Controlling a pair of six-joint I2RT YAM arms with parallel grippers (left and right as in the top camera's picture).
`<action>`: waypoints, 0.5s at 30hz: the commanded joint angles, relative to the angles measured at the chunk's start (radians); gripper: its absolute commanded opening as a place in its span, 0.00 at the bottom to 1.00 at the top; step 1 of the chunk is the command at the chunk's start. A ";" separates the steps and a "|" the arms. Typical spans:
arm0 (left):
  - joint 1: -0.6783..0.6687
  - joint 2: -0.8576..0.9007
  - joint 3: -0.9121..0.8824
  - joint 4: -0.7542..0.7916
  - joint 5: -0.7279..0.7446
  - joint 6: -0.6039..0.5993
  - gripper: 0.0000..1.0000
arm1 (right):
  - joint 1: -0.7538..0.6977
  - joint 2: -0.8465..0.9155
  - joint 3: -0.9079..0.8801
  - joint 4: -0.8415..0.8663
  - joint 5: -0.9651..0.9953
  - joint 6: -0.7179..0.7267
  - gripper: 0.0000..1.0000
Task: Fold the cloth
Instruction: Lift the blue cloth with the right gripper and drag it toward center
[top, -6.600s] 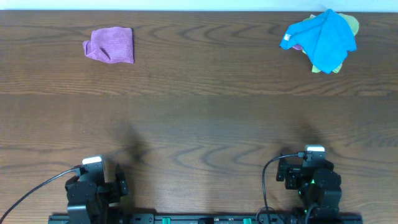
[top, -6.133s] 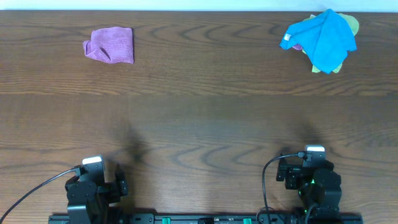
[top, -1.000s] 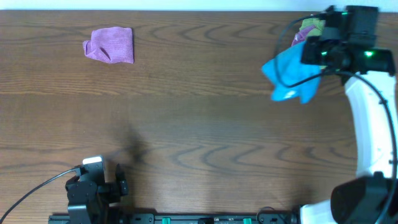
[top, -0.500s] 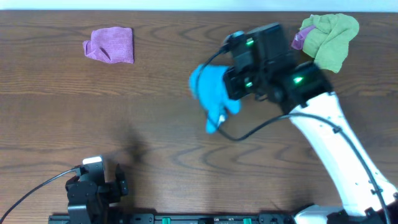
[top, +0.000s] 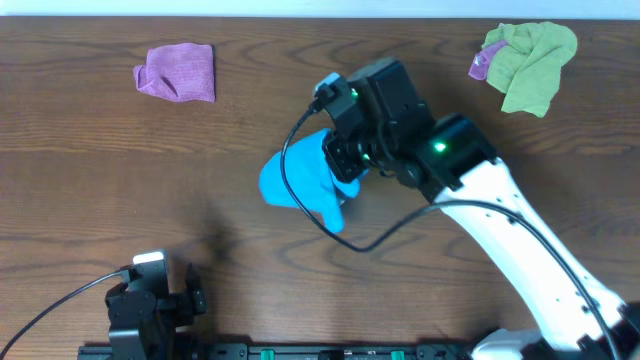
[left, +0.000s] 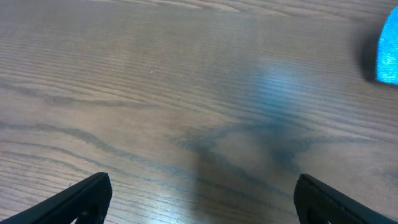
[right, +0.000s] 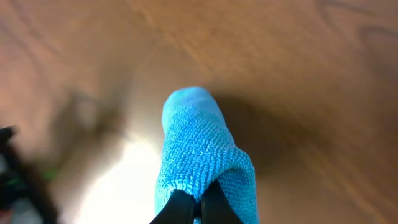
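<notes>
Right gripper (right: 198, 208) is pinched tight on the blue cloth (top: 300, 185), bunched under it over mid-table, a touch left of centre; whether it touches the wood I cannot tell. Left gripper (left: 205, 198) sits at the near edge, fingers (left: 87, 196) spread wide. Purple cloth (top: 177, 72) lies far left and green cloth (top: 530, 60) far right on the wooden table (top: 120, 180)

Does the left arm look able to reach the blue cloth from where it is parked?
Probably yes. Only bare table lies between the open left gripper and the blue cloth. The right gripper pinching it is on the far side.
</notes>
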 joint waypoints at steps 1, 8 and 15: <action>0.006 -0.005 0.002 -0.002 -0.014 -0.004 0.95 | -0.050 0.114 0.010 0.063 0.219 -0.049 0.05; 0.006 -0.005 0.002 -0.002 -0.014 -0.004 0.95 | -0.246 0.217 0.011 0.175 0.436 0.068 0.99; 0.006 -0.005 0.002 -0.002 -0.014 -0.004 0.95 | -0.296 0.143 0.011 0.073 0.142 0.097 0.99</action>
